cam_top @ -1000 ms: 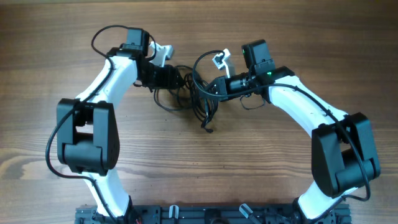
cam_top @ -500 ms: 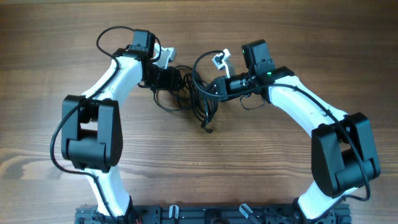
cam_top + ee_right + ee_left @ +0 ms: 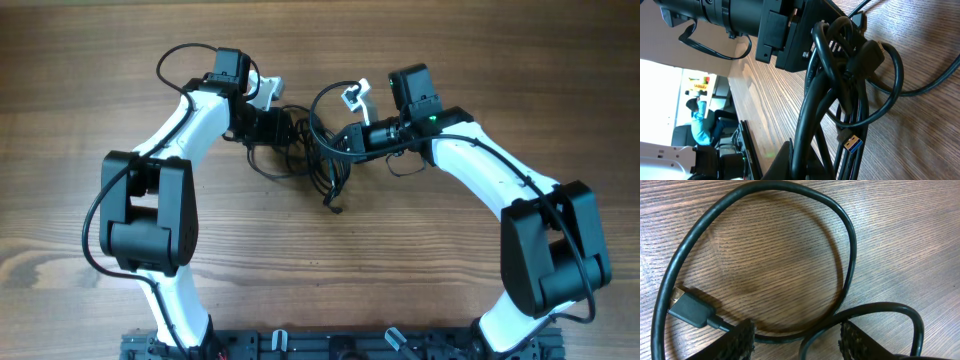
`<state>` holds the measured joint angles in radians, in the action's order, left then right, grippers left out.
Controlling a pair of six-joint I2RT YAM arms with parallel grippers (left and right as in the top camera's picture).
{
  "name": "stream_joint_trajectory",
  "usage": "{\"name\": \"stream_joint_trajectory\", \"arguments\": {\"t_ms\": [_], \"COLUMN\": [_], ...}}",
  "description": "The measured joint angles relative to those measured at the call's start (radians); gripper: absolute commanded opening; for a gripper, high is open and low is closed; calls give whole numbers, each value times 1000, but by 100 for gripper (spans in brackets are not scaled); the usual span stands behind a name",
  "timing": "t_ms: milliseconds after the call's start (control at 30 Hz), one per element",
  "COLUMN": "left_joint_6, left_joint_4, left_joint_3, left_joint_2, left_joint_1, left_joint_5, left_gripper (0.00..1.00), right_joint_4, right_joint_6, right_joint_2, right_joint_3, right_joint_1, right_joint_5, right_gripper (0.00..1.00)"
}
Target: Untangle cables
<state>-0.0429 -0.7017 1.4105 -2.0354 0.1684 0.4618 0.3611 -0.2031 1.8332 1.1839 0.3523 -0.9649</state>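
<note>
The cables point(image 3: 305, 150) form a black tangle at the table's middle, with one loose plug end point(image 3: 333, 207) trailing toward me. My left gripper point(image 3: 278, 125) sits at the tangle's left side. In the left wrist view it point(image 3: 797, 345) is open, with two cable strands crossing between its fingers point(image 3: 740, 342). A wide cable loop point(image 3: 765, 255) lies flat ahead, and a plug point(image 3: 687, 309) lies at the left. My right gripper point(image 3: 338, 140) is at the tangle's right side. In the right wrist view it point(image 3: 807, 162) is shut on a bundle of cable strands point(image 3: 840, 85). A blue-tongued USB plug point(image 3: 851, 142) hangs beside them.
The wooden table point(image 3: 450, 290) carries only the tangle and both arms. The arms' own thicker black wires point(image 3: 165, 60) arc above the left wrist and by the right wrist point(image 3: 325, 95). The left arm's gripper body point(image 3: 780, 35) fills the top of the right wrist view.
The left arm's elbow and forearm have swung slightly to the right while its gripper stays at the tangle. The right arm and the cables have not visibly moved.
</note>
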Motion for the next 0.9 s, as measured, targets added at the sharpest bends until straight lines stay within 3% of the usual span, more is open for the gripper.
{"name": "stream_joint_trajectory", "arguments": {"t_ms": [400, 600, 733, 900], "left_joint_6": [0, -2, 3, 39], "left_joint_4": [15, 26, 32, 41], "left_joint_3": [0, 0, 0, 0], "left_joint_2": [-43, -49, -49, -50], "left_joint_1": [35, 56, 59, 59], "left_joint_5": [-3, -38, -43, -46], "left_gripper": [61, 16, 5, 4], "right_joint_4": [0, 0, 0, 58], "right_joint_6": [0, 0, 0, 1], "right_joint_2": [0, 0, 0, 0], "right_joint_3": [0, 0, 0, 0], "right_joint_1": [0, 0, 0, 0], "right_joint_5": [0, 0, 1, 76], "right_gripper": [5, 5, 4, 4]}}
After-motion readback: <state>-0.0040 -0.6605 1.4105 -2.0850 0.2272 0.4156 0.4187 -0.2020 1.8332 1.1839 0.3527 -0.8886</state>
